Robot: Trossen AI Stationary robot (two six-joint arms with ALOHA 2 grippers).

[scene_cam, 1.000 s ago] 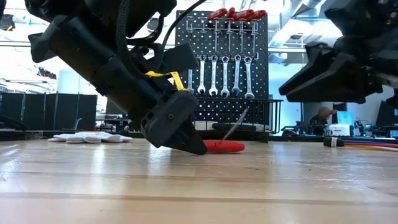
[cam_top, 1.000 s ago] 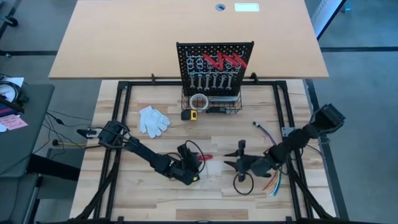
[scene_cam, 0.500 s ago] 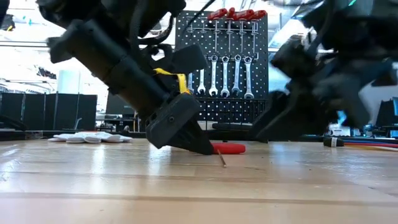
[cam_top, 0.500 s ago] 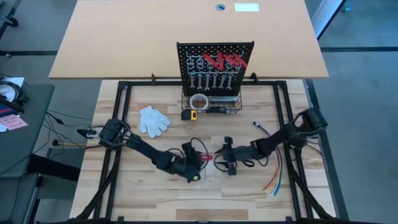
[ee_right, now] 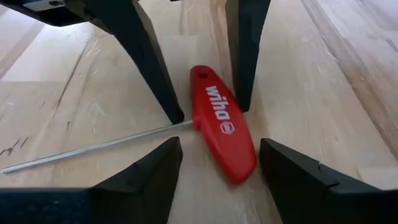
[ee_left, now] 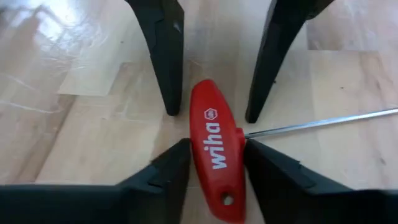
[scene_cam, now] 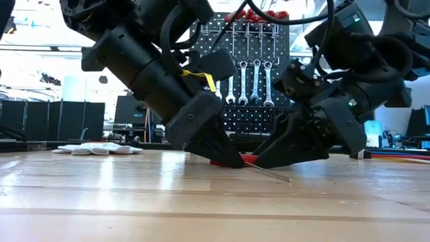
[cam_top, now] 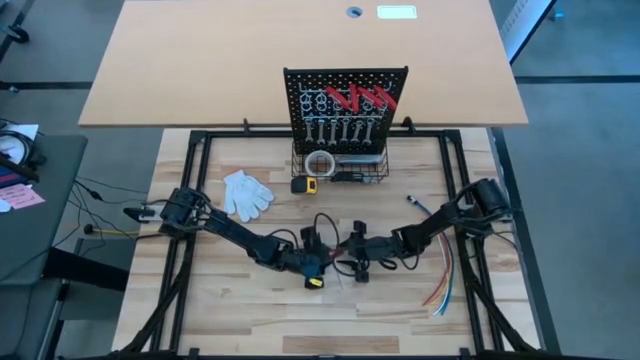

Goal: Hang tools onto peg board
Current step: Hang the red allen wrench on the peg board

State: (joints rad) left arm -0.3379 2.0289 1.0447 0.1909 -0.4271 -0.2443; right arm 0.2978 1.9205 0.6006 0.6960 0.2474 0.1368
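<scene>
Right end effector has swung in from the right, fingers spread, to meet left end effector, now narrowing around the red T-handle tool lying flat on the tabletop; probably a two-arm pickup, peg board well apart.

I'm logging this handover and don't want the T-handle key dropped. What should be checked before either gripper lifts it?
1. Red-handled key lies flat on the table: ok.
2. Left gripper straddles the handle, fingers touching its sides: ok.
3. Left grip firm: cannot tell.
4. Right gripper open around the same handle, not closed on it: ok.
5. Fingers of both grippers crowd one handle from opposite sides: not ok.
6. Free hook on the peg board: cannot tell.
</scene>
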